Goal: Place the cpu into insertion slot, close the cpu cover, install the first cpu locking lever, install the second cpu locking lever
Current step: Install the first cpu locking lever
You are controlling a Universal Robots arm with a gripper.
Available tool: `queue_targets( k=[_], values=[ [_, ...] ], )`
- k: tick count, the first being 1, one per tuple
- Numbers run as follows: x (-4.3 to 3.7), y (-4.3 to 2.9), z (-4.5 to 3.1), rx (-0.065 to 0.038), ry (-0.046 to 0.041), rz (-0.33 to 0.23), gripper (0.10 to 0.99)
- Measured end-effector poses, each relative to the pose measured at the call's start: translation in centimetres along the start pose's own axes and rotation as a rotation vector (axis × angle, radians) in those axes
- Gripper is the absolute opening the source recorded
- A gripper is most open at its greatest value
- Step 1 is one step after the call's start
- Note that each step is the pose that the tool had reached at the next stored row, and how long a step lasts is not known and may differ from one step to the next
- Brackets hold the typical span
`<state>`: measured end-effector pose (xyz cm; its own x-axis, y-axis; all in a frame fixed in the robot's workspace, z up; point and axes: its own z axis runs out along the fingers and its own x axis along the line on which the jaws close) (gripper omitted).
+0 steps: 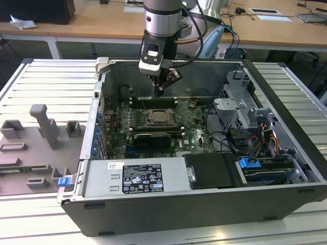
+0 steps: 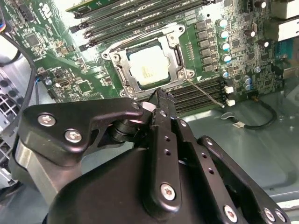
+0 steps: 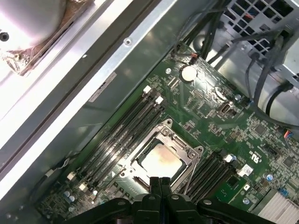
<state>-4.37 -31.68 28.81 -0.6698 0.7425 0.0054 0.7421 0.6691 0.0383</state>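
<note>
Inside the open computer case (image 1: 153,224), above the green board (image 1: 196,133), the end effector (image 1: 161,90) hangs with its fingers pressed together, holding nothing. It is over the insertion slot (image 2: 112,55), and the case walls stand well apart from it. The cpu cover (image 2: 122,70) lies down around the cpu (image 2: 148,69), which is seated in the slot.
</note>
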Motion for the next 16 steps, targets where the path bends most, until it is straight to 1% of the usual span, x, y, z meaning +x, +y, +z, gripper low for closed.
queue_targets(
  k=[3,7,8,11,12,16],
  values=[
    [0.00,0.00,0.00,0.000,0.0026,-0.068,0.106],
    [0.00,0.00,0.00,0.001,0.0042,-0.109,0.106],
    [0.00,0.00,0.00,0.001,0.0050,-0.131,0.106],
    [0.00,0.00,0.00,0.001,0.0062,-0.161,0.106],
    [0.00,0.00,0.00,0.001,0.0070,-0.182,0.106],
    [0.00,0.00,0.00,0.001,0.0085,-0.221,0.106]
  ],
)
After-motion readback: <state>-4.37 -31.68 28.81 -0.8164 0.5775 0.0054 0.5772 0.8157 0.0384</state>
